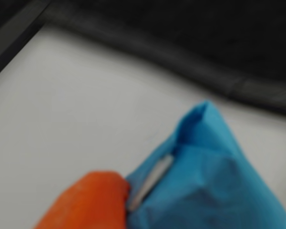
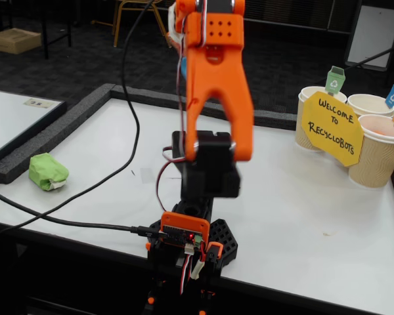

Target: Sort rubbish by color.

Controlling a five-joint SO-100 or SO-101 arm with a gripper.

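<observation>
Two paper wads are showing, one green (image 2: 48, 171) and one blue (image 1: 214, 186); three paper cups (image 2: 377, 151) are standing behind one yellow sign (image 2: 332, 128).

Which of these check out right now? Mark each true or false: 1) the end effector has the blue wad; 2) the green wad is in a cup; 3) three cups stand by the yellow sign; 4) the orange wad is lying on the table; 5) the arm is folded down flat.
1. True: in the wrist view the blue wad sits against an orange end effector finger.
2. False: the green wad lies on the white table, at the left of the fixed view.
3. True: three cups stand behind the yellow sign.
4. False: no orange wad shows on the table.
5. False: the arm is raised high.
</observation>
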